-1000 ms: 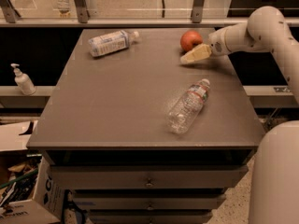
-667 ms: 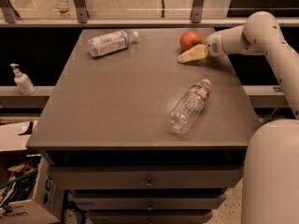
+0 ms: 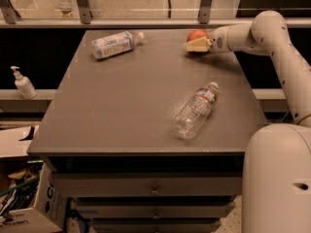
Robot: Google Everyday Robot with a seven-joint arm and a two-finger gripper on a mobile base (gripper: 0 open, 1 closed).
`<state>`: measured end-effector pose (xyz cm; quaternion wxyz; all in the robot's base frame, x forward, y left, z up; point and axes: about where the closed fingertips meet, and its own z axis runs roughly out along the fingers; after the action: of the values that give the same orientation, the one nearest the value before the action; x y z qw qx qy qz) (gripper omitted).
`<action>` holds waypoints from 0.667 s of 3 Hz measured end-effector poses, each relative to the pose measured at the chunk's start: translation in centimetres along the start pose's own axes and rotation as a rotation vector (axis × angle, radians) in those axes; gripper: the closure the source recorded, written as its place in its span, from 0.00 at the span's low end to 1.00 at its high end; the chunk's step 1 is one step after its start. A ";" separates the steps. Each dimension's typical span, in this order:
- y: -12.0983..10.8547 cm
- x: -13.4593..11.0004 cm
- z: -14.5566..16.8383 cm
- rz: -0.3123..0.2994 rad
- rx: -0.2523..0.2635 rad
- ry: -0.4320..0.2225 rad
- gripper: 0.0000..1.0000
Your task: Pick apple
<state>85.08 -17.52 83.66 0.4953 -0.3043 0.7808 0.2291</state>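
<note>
The apple (image 3: 196, 34), small, round and red, sits at the far right of the dark table (image 3: 136, 96). My gripper (image 3: 195, 45), cream-coloured, reaches in from the right on the white arm (image 3: 252, 33). It is right at the apple's near side and covers its lower part. Only the apple's top shows above the gripper. I cannot tell whether the gripper touches the apple.
A labelled plastic bottle (image 3: 115, 43) lies at the far left of the table. A clear plastic bottle (image 3: 196, 110) lies at the right, nearer the front. A railing (image 3: 146, 22) runs behind the table. A pump dispenser (image 3: 23, 83) stands on a ledge at the left. Drawers sit below the tabletop.
My gripper has moved a little left and farther back, closing in on the apple and now covering its lower part. The bottles have not moved.
</note>
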 end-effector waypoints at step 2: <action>0.1 -1.8 -1.4 0.005 -0.031 -0.064 0.87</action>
<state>84.70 -17.94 85.86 0.5148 -0.3027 0.7615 0.2520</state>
